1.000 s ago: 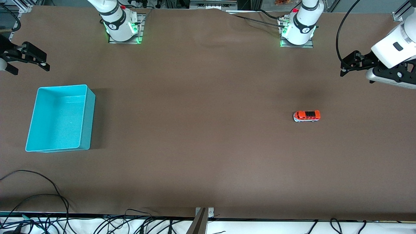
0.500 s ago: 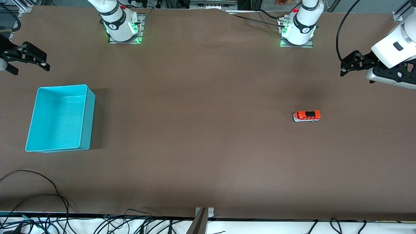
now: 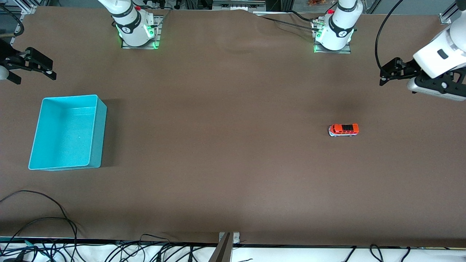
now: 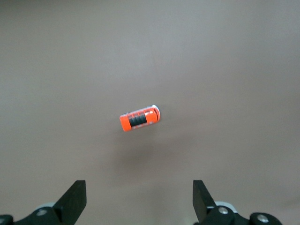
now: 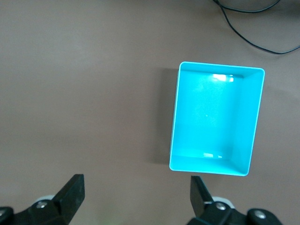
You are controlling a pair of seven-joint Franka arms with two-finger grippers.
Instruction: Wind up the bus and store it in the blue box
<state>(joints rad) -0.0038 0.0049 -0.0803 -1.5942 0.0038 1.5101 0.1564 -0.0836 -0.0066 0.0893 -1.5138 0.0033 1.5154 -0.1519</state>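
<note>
Plainly, the bus (image 3: pixel 343 130) sits on the table toward the left arm's end, its long axis running along the table; the left gripper (image 3: pixel 386 74), jaws wide and empty, hangs closest. The right gripper (image 3: pixel 34 65), also wide, waits near the blue box (image 3: pixel 97 131).

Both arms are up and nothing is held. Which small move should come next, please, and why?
Probably the left gripper, open and hanging over the table's left-arm end, should descend toward the small orange-red toy bus, which stands alone on the brown table. The right gripper waits open near the empty turquoise plastic box, toward the right arm's end.
</note>
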